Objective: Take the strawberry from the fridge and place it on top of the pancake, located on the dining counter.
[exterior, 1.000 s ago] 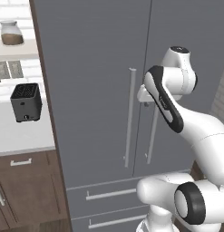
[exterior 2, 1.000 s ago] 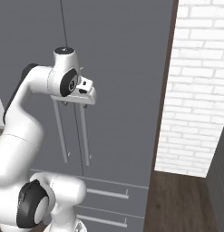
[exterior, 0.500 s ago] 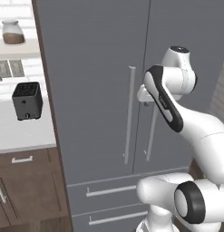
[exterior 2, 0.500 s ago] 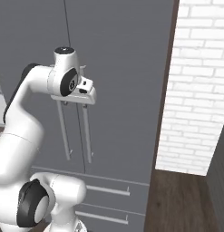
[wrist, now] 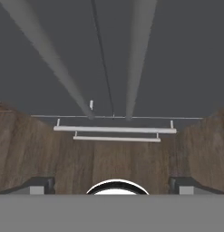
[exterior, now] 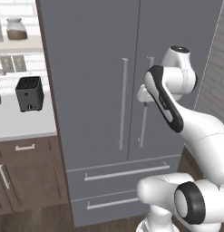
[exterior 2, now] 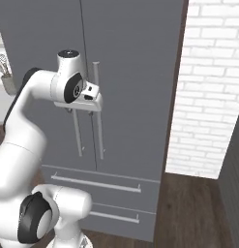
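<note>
Grey fridge [exterior: 95,68] doors closed, tool [wrist: 111,183] open, close before its handles [wrist: 138,54]

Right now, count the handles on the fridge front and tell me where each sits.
4: two tall vertical handles, left door handle and right door handle, flank the centre seam; upper drawer handle and lower drawer handle run horizontally below. The arm partly covers some.

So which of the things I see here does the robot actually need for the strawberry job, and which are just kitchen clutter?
For the job:
- fridge, doors shut
- right door handle, close to the hand
- gripper, fingers spread wide

Just lying about:
- black toaster on the wall counter
- jar on the shelf
- brown cabinets
- white brick wall
</note>
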Motion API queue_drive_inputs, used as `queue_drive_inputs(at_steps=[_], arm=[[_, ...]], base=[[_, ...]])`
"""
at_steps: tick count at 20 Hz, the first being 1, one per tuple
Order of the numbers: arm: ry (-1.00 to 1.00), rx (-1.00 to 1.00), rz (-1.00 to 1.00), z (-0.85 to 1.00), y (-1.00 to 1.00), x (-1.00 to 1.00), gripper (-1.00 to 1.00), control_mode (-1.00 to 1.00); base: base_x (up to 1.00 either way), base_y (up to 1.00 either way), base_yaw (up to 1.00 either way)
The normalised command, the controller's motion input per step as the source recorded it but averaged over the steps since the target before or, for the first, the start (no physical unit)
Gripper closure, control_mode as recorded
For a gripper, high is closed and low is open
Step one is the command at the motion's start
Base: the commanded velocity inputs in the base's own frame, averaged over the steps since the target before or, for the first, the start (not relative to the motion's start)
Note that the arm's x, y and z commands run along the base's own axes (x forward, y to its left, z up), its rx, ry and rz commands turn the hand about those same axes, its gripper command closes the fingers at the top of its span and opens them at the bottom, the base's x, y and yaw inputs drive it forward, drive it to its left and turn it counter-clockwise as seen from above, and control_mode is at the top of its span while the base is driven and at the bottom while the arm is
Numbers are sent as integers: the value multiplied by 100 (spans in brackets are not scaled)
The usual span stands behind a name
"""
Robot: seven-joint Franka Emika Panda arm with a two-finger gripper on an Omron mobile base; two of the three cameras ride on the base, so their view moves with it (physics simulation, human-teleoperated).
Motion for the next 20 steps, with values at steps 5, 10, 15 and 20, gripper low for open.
queue_drive_inputs(at_steps=[5,10,15,20], arm=[[0,0,0,0,0,0,-100,100],[0,0,0,0,0,0,-100,100],[0,0,0,0,0,0,-100,100],[0,0,0,0,0,0,-100,100]], base=[[-44,0,-4],[-31,0,-9],[-34,0,-5],[-36,0,0]])
